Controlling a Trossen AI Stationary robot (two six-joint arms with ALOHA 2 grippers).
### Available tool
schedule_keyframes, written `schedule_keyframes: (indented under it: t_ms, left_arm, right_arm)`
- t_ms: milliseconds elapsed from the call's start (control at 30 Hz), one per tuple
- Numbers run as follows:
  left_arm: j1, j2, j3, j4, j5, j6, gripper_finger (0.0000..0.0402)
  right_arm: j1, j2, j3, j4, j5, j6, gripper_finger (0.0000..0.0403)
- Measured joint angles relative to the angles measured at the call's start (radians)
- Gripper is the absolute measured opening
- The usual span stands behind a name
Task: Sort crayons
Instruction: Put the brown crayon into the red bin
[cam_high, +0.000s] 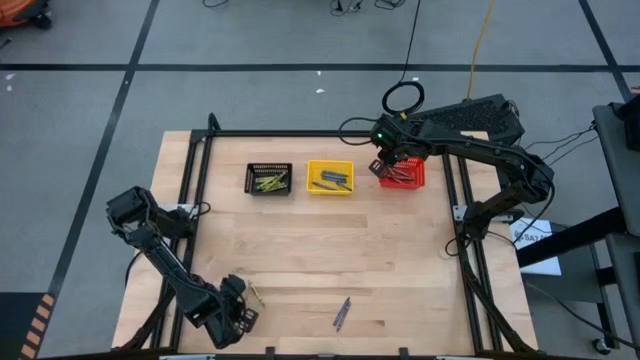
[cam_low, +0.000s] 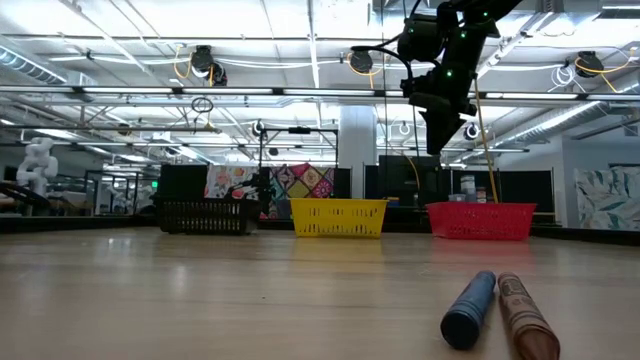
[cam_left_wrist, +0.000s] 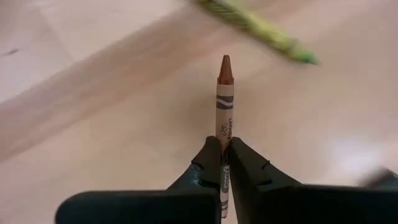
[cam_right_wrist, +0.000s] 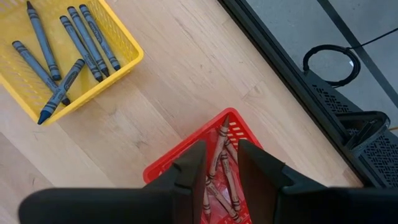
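left gripper (cam_left_wrist: 222, 163) near-left, jaws pinching brownish-red crayon (cam_left_wrist: 224, 99), axis pointing straight out | red basket (cam_high: 404, 175) far right | right gripper (cam_right_wrist: 221, 163) above it, jaws spread

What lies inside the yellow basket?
The yellow basket holds about six blue crayons on its mesh floor. Its far corner is in view.

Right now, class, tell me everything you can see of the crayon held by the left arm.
The brownish-red crayon is a thin stick with a pointed bare tip and a paper wrapper banded grey and pale with small print. The left tool is shut on its lower part, both fingers pressing the wrapper, so it points straight out from them. It hangs over the wooden table near an olive-yellow crayon, not touching it.
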Motion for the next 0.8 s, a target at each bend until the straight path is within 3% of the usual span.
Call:
schedule_keyframes:
  t_ms: [200, 500, 800]
  left_arm:
    - [0.0, -0.006, 0.07, -0.083, -0.057, 0.039, 0.0009]
    - [0.02, -0.007, 0.163, -0.276, -0.09, 0.124, 0.0008]
    - [0.078, -0.007, 0.174, -0.284, -0.124, 0.253, 0.0008]
  right_arm:
    - [0.0, 0.0, 0.0, -0.017, -0.026, 0.0, 0.008]
    - [0.027, 0.0, -0.001, -0.096, -0.242, 0.033, 0.008]
    - [0.134, 0.0, -0.001, -0.095, -0.464, 0.01, 0.008]
